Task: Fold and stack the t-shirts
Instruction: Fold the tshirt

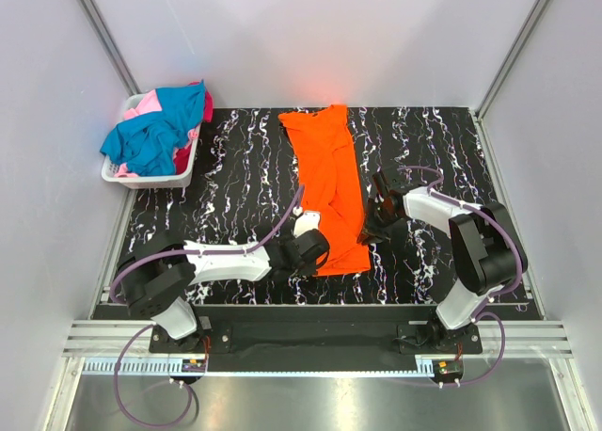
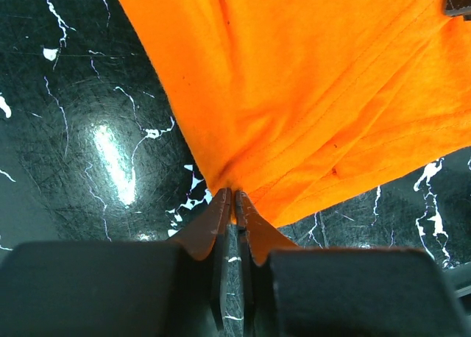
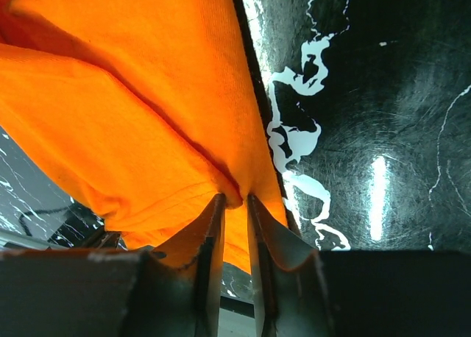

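Note:
The orange t-shirt [image 1: 329,182] lies lengthwise as a long folded strip on the black marbled table [image 1: 235,177]. My left gripper [image 1: 303,226] is shut on its near left edge; in the left wrist view the cloth [image 2: 309,87] bunches into the closed tips [image 2: 234,196]. My right gripper [image 1: 373,226] is slightly open at the shirt's near right edge; in the right wrist view a fold of cloth [image 3: 132,109] lies between the fingers [image 3: 234,201]. The near end of the shirt is a little raised between both grippers. Teal-blue [image 1: 155,130], pink and red shirts lie heaped in the basket.
The white slatted basket [image 1: 150,179] stands at the far left corner of the table. White walls close in the back and sides. A metal rail [image 1: 310,342] runs along the near edge by the arm bases.

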`<action>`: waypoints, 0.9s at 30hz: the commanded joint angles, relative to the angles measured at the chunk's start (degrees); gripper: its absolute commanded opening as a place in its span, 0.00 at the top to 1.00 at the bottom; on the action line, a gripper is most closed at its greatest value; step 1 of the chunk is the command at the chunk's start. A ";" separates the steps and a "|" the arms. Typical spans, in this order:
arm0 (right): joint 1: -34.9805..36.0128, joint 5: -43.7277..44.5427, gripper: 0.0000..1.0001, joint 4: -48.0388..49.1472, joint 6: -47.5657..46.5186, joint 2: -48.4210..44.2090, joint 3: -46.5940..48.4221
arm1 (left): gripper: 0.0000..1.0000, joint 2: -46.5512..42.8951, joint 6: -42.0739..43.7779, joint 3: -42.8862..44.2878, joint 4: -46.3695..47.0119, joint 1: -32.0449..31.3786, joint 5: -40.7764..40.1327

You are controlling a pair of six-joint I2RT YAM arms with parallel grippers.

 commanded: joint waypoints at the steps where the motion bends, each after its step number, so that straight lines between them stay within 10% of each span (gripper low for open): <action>1: 0.36 0.68 0.75 1.49 -0.58 -0.53 1.55 | 0.91 -2.21 -0.76 0.30 1.04 -0.34 -2.07; 27: 1.77 2.53 0.66 -0.18 -2.25 2.98 3.67 | 0.91 -1.86 -1.37 0.13 0.96 -0.34 -1.20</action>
